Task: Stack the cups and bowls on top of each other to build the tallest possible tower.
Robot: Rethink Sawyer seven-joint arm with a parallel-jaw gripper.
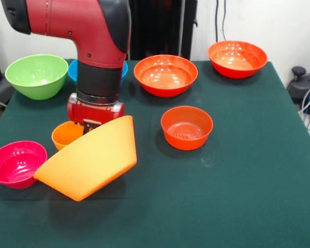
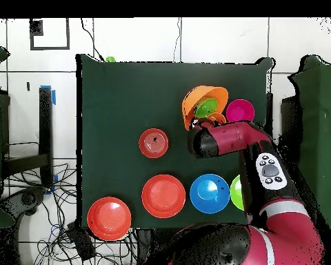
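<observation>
Your big orange bowl (image 1: 90, 161) is tipped steeply on its side directly under the gripper (image 1: 91, 123), its rim lifted up against the hand and its base swung out toward the table's near edge in the front view. From overhead you can see inside it: a small green bowl (image 2: 207, 108) sits in the hollow, and an orange cup (image 1: 67, 134) shows at the hand, tucked at the bowl's raised rim. The hand appears to have hold of that cup, but the wrist covers the fingers, so you cannot tell how far they are apart or whether they truly clamp it. I judge you are mid-way through handling the cup, with the pile not yet standing level. Next you need to bring the bowl flat on its base without spilling what is in it, then let go of the cup cleanly; a slow, even lowering looks wise, since the glossy plastic may slide. Close beside the hand lies a pink bowl (image 1: 16, 163), near enough to be bumped. Farther off are a green bowl (image 1: 36, 76), a blue bowl (image 2: 209, 193) largely behind the arm, and three red-orange bowls: a small one (image 1: 186, 127), a middle one (image 1: 165, 75) and a far one (image 1: 237, 59).
</observation>
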